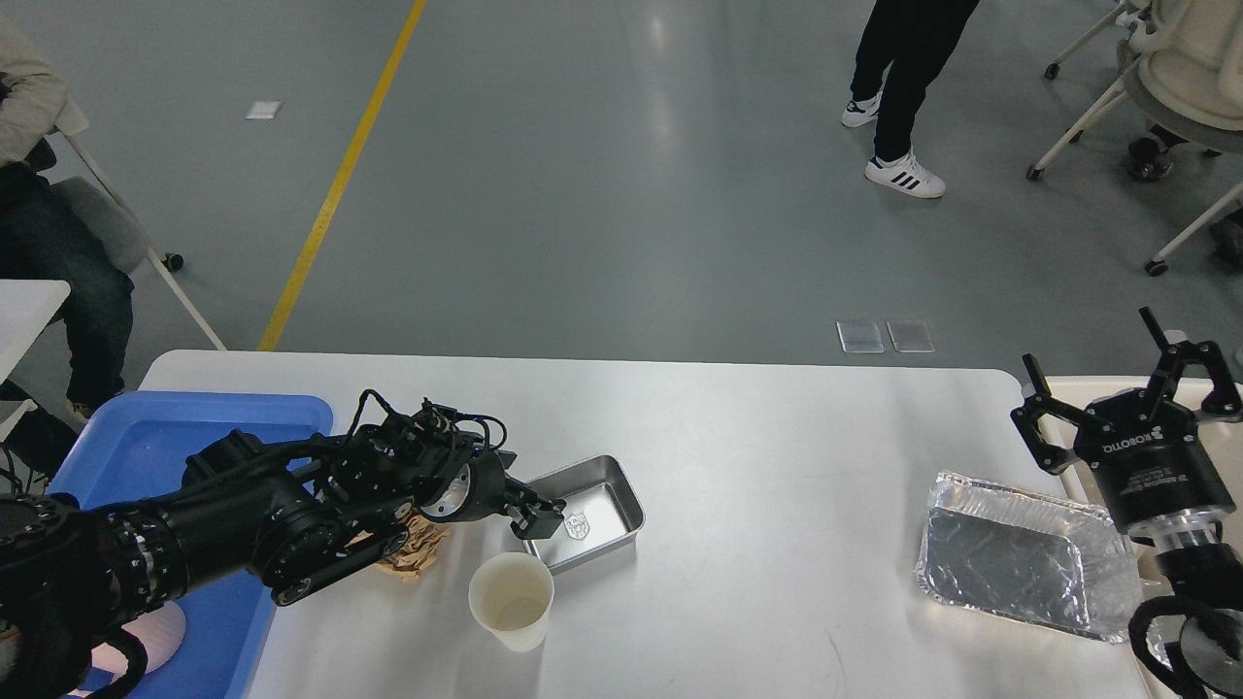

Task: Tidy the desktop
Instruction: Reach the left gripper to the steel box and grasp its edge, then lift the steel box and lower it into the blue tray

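The white desktop [777, 456] fills the lower view. A small steel tray [592, 510] lies left of centre, with a paper cup [512, 600] standing upright just in front of it. Crumpled brown paper [413, 553] lies partly under my left arm. My left gripper [539, 516] is low at the steel tray's near-left rim. Its fingers are dark and cannot be told apart. A foil tray [1020, 563] lies at the right. My right gripper [1112, 379] is open and empty, raised behind the foil tray at the desktop's right edge.
A blue plastic tray [146, 442] sits at the left edge with a pink item [155, 636] in it. A cream bin [1078, 388] stands off the right edge. A seated person is far left; another person stands on the floor beyond.
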Available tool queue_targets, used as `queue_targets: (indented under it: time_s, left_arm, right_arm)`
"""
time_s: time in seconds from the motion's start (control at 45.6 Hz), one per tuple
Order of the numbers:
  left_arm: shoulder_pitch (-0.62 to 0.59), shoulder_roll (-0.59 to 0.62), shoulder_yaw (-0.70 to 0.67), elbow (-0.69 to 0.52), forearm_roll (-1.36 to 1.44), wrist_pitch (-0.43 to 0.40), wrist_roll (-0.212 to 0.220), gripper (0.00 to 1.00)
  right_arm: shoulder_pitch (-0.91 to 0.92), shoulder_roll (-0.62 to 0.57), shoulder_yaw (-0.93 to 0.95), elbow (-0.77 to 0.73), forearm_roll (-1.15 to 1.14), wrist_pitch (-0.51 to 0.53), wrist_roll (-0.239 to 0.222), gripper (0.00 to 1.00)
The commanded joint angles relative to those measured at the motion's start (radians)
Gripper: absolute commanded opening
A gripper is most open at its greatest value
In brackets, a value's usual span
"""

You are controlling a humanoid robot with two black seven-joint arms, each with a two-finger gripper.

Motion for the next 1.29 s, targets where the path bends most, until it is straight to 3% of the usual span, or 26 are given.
queue_targets:
  time_s: [0.0,0.088,0.416,0.767,1.095,1.271]
  left_arm:
    - [-0.010,-0.002,0.017,0.001,0.000,0.001,0.001,0.76]
    - [-0.011,-0.002,0.023,0.003,0.002,0.001,0.005,0.65]
    - [-0.008,-0.009,0.043,0.041,0.005,0.015,0.008,0.46]
    - [-0.002,-0.055,0.043,0.112,0.005,0.026,0.004,0.04]
    - [-0.022,-0.068,0.045,0.120,-0.012,0.034,-0.002,0.00]
    - [-0.152,-0.061,0.006,0.075,-0.190,0.023,-0.004,0.00]
  right_arm:
    - [-0.002,-0.001,0.005,-0.003,0.000,0.003,0.000,1.00]
    - [-0.005,-0.001,0.005,-0.001,0.000,0.003,0.000,1.00]
    - [-0.008,-0.001,0.008,-0.003,0.000,0.003,0.000,1.00]
    - [-0.008,-0.001,0.012,-0.003,0.000,0.003,0.000,1.00]
    - [-0.009,-0.001,0.012,-0.001,0.000,0.003,0.000,1.00]
    - [-0.009,-0.001,0.012,0.002,0.000,0.003,0.000,1.00]
